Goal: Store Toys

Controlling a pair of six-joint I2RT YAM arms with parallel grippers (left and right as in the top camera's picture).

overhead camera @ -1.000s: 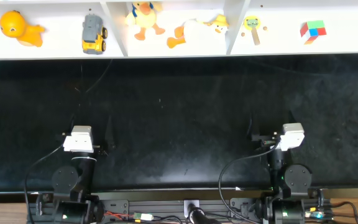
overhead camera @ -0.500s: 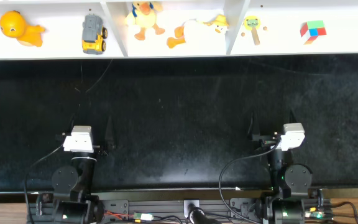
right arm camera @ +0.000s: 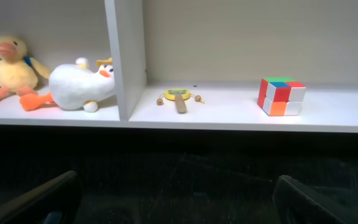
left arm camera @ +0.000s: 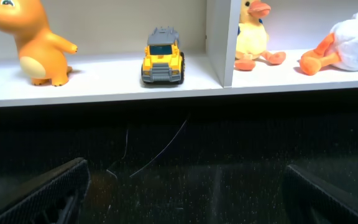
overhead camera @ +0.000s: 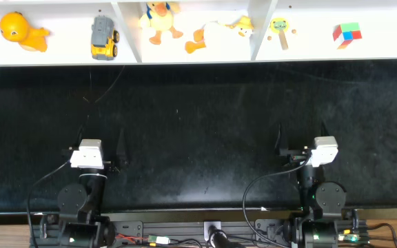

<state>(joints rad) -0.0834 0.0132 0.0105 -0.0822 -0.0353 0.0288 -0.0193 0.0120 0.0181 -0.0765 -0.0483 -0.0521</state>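
Black surface [overhead camera: 198, 117] spans your whole workspace. A white shelf [overhead camera: 67, 49] runs along its far edge, split into three compartments.

Left gripper [left arm camera: 185, 180] hovers by the surface's near edge, left side, fingers spread wide with nothing between them. Right gripper [right arm camera: 176, 183] is by the near edge too, right side, jaws likewise parted and holding nothing.

All toys are on the shelf:
- Middle compartment: white duck plush [right arm camera: 79, 87] lying on its side, and yellow duck plush [left arm camera: 253, 34] sitting upright just beside it.
- Left compartment: orange figure [left arm camera: 33, 40] at the outer end, and yellow truck [left arm camera: 162, 55] near the divider (nose toward you).
- Right compartment: colour cube [right arm camera: 280, 96] toward the outer end. Near the divider lies a small yellow toy [right arm camera: 179, 98] with a handle, possibly a rattle drum.
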